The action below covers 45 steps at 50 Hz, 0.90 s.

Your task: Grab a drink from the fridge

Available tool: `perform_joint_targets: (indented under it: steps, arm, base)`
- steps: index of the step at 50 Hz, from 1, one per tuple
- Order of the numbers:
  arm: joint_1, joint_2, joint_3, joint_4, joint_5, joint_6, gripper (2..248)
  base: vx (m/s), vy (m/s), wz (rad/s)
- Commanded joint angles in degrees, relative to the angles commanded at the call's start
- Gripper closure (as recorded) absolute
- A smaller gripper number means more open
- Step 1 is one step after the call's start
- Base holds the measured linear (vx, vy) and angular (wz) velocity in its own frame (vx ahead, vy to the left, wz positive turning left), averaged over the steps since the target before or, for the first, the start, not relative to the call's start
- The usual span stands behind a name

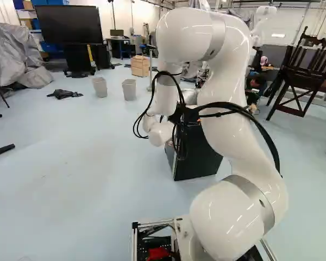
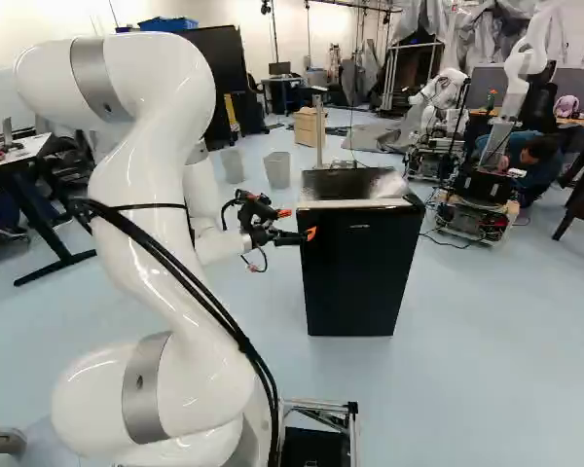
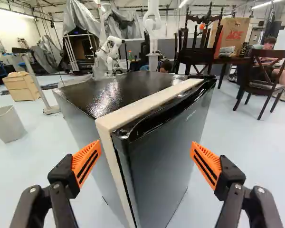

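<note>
A black robot gripper (image 3: 146,156), fingers spread wide and empty, faces a small black fridge (image 3: 109,92) just ahead, no drink visible; opening the closed door (image 3: 168,147) seems the step in hand, next calling for a fingertip at its edge.

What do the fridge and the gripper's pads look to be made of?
Fridge: probably painted metal or plastic, dark and glossy, its top throwing back bright glints; a matte, pale strip runs behind the door's edge.
Pads: orange, likely flexible rubber or printed plastic, judging by their ribbed faces.
</note>
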Motion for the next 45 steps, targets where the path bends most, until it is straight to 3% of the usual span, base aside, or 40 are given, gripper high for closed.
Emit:
perform_joint_targets:
  steps: [25,45]
  arm:
    - [-2.4,-0.2,-0.3,0.0,0.0,0.0,3]
    - [-3.9,1.9,3.3,0.0,0.0,0.0,3]
  base:
    - [0.0,0.0,0.0]
    - [0.001,0.0,-0.004]
